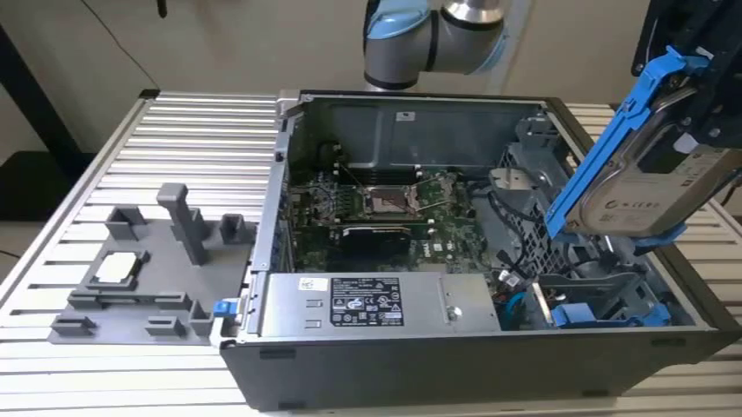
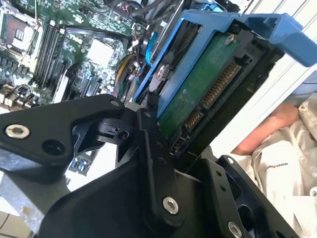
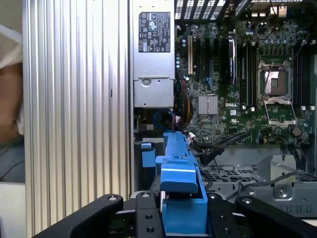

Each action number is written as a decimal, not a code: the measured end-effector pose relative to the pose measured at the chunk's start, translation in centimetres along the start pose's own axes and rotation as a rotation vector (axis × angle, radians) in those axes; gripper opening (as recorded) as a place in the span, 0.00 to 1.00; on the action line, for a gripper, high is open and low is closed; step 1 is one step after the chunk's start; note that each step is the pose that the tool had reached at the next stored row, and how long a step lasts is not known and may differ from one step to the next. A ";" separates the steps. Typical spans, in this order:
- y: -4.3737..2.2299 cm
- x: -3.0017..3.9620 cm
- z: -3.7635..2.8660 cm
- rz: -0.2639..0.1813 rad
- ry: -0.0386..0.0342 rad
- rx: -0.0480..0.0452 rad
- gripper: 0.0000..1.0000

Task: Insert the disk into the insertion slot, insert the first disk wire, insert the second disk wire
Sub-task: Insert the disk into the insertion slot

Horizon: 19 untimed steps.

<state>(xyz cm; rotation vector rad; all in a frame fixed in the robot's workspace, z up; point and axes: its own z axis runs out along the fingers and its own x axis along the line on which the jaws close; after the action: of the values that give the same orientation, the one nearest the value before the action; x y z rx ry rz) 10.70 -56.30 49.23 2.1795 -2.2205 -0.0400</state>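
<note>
In the exterior view my gripper (image 1: 686, 130) is shut on the disk (image 1: 638, 195), a silver drive with a pale label in a blue bracket. The disk hangs steeply tilted above the case's corner on the exterior view's right. Just under its lower end is the grey perforated drive cage with the insertion slot (image 1: 586, 282). The second wrist view shows the disk's green circuit board and connectors (image 2: 200, 82) between the black fingers (image 2: 148, 106). In the first wrist view the blue bracket (image 3: 178, 173) points toward the cage (image 3: 257, 178). A blue cable (image 1: 513, 304) and dark cables lie beside the cage.
The open computer case (image 1: 267, 261) lies on a slatted metal table (image 1: 197, 139). Inside it are the motherboard (image 1: 383, 204) and a grey power supply with a white sticker (image 1: 360, 304). A grey fixture plate (image 1: 139, 269) sits at the exterior view's left. A person's sleeve (image 2: 282, 158) is close by.
</note>
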 end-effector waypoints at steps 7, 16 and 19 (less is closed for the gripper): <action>-0.01 0.19 0.12 0.000 -0.0002 -0.0007 0.33; -0.17 0.46 0.62 -0.056 0.0021 -0.0011 0.33; -0.26 0.53 0.84 -0.080 0.0032 -0.0011 0.33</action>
<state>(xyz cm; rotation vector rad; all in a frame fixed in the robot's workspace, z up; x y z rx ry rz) 10.92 -56.84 48.38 2.2656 -2.1296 -0.0395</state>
